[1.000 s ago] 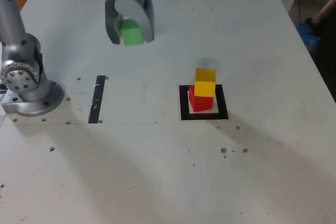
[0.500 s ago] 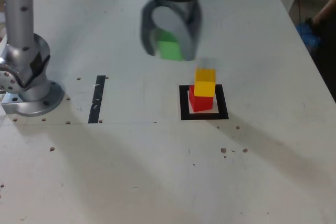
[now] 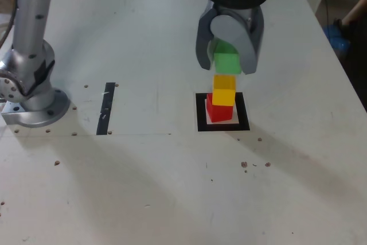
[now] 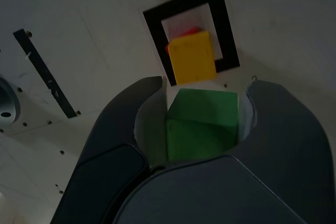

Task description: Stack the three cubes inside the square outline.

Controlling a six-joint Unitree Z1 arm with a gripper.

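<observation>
- Claw [image 3: 227, 67]: closed on the green cube [image 4: 202, 121], one finger on each side of it; no gap shows between finger and cube in the wrist view.
- Green cube: held off the table, the only cube not stacked. In the exterior view it appears just at 12 o'clock of the yellow cube; whether they touch cannot be told.
- Yellow cube [image 3: 224, 91]: set on the red cube, slightly turned against it.
- Red cube [image 3: 220, 111]: the bottom layer, standing on the white centre of the square [image 3: 200, 113].
- Progress: two layers appear done. One remains: centre green over yellow, lower, release, withdraw upward.
- Room, with 12 o'clock at the top of the exterior view: bare table [image 3: 143, 187] extends from the square through 4, 6 and 8 o'clock. The black strip [image 3: 106, 108] lies flat at 9 o'clock, well apart, and should not obstruct; the arm's base [image 3: 38, 110] stands farther out in that direction.
- Edges: the table's far edge runs beyond the claw at 12 o'clock; its side edge slants past 2 and 3 o'clock, well apart from the stack.
- Tightest clearance: judged to be between fingertips and yellow cube during lowering; a sideways brush could shift the stack.
</observation>
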